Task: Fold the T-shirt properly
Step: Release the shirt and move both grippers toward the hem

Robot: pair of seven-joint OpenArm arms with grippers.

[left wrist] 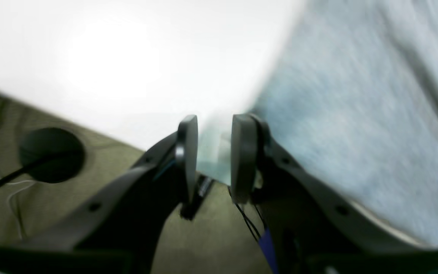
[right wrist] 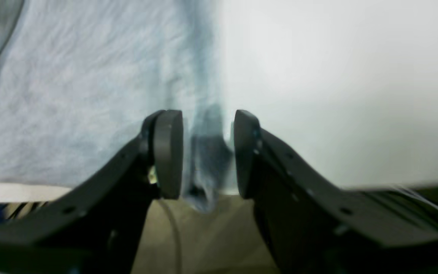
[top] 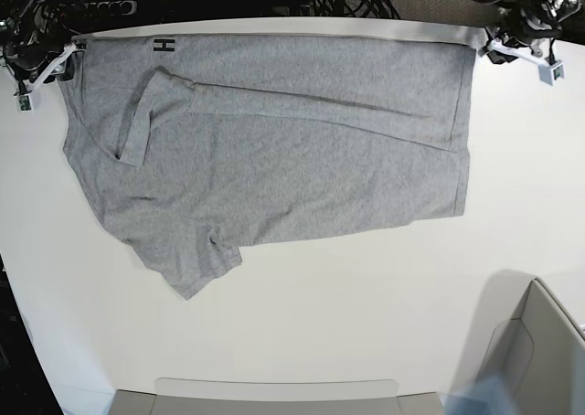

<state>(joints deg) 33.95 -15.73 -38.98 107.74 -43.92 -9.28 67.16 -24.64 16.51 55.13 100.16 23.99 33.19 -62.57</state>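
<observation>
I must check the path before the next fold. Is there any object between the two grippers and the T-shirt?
Nothing visible does. The left gripper and the right gripper each have their jaws apart at an edge of the T-shirt, with grey cloth showing between them. Only bare white table surrounds the shirt.

Both wrist views blurred; the T-shirt [top: 274,150] lettering mostly hidden (one black letter shows)

One T-shirt [top: 274,150] is lying on one white table [top: 366,296]. Two grippers are showing: the left gripper [left wrist: 214,158] and the right gripper [right wrist: 208,154], each showing two fingers with a gap between. One round dark object [left wrist: 51,154] is sitting on the floor. One grey box [top: 535,360] is poking in at the base view's corner.
</observation>
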